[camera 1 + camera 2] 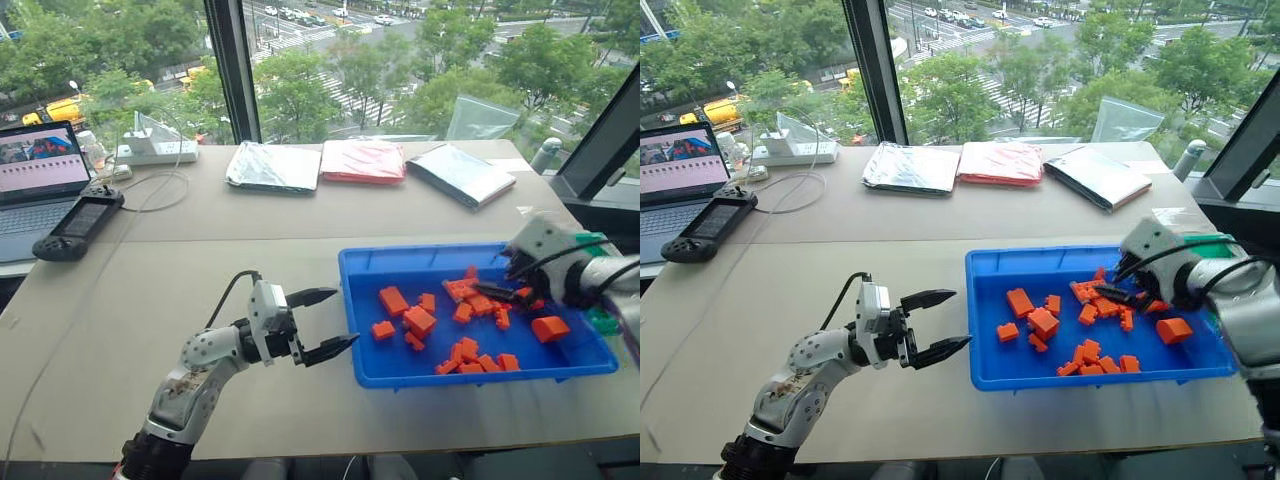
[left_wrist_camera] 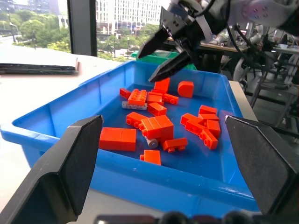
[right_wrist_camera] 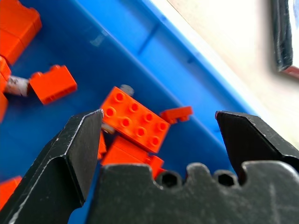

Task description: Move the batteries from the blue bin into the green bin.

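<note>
Batteries (image 3: 18, 86) lying among orange blocks (image 2: 157, 127) in blue bin (image 1: 368, 262); hovering above, right gripper (image 2: 169, 55) spread, empty; left gripper (image 1: 322, 322) spread, idling.

The blue bin (image 1: 365, 300) is smooth, glossy plastic that catches the window light along its rim. The orange blocks (image 2: 157, 127) in it are shiny, studded plastic. A battery (image 3: 15, 86) among them looks dull grey metal. The table (image 1: 200, 280) has a matt beige top. Three packets (image 1: 362, 160) at its far edge look like crinkled, shiny foil or film.
</note>
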You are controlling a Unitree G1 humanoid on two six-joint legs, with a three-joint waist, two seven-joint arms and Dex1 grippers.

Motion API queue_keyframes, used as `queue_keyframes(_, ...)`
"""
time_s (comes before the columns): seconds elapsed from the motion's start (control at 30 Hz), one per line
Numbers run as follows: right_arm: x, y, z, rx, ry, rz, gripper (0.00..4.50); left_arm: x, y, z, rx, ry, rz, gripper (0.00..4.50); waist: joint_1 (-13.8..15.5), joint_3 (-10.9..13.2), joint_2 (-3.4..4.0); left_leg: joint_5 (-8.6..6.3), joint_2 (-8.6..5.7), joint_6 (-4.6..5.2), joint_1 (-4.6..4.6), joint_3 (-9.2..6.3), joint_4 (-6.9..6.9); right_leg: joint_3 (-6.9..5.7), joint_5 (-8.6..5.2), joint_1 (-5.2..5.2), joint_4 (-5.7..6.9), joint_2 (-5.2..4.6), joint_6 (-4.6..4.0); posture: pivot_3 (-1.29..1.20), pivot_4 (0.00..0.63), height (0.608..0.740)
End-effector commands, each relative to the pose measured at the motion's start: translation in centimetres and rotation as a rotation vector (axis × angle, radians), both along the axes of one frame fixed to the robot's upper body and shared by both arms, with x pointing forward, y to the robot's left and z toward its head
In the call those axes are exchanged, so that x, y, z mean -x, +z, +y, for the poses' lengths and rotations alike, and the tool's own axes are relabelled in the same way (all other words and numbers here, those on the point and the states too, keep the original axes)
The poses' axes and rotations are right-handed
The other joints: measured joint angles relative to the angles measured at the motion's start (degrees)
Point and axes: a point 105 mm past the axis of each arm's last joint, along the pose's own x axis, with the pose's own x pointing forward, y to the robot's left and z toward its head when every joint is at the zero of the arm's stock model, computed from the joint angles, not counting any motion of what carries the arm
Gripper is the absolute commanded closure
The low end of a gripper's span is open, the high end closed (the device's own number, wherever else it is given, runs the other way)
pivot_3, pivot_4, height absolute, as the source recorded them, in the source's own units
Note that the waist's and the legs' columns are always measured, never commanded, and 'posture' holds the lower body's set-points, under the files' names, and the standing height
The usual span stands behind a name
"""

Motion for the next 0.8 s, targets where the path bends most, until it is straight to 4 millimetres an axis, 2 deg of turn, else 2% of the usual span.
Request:
queue_keyframes(0.03, -0.4, -1.1, 0.6, 0.156, 0.188, 0.094, 0.04, 0.3, 0.7, -0.2, 0.021, -0.009, -0.019, 0.0, 0.0, 0.0, 0.0, 0.0, -0.04, 0.0, -0.03, 0.01, 0.01, 0.01, 0.0, -0.04, 0.0, -0.03, 0.0, 0.0, 0.15, 0.74)
queue_keyframes(0.33, -2.9, -3.3, 0.6, 0.267, 0.257, 0.145, 0.04, 0.6, 0.6, -0.2, 0.026, 0.005, -0.004, 0.0, 0.2, 0.0, 0.01, 0.02, -0.08, -0.03, -0.09, -0.01, 0.01, 0.03, 0.02, -0.19, 0.03, -0.06, -0.01, 0.0, 0.15, 0.74)
queue_keyframes(0.63, -3.4, -4.3, 0.1, 0.337, 0.276, 0.214, 0.04, 0.8, 0.5, -0.1, 0.026, 0.015, 0.003, 0.0, 0.2, 0.0, 0.01, 0.03, -0.1, -0.06, -0.04, -0.04, 0.02, 0.01, 0.03, -0.13, 0.04, -0.07, -0.03, 0.0, 0.15, 0.74)
queue_keyframes(0.73, -3.3, -4.4, -0.2, 0.344, 0.278, 0.231, 0.68, 0.7, 0.4, -0.1, 0.026, 0.02, 0.005, 0.0, 0.2, 0.0, 0.04, 0.03, -0.11, -0.07, -0.06, -0.03, 0.01, 0.02, 0.03, -0.17, 0.05, -0.08, -0.03, 0.0, 0.15, 0.74)
queue_keyframes(0.8, -3.3, -4.5, -0.2, 0.343, 0.282, 0.238, 1.37, 0.8, 0.4, -0.1, 0.027, 0.022, 0.007, 0.0, 0.2, 0.0, 0.04, 0.04, -0.11, -0.07, -0.11, -0.03, 0.0, 0.04, 0.04, -0.26, 0.09, -0.08, -0.04, 0.0, 0.15, 0.74)
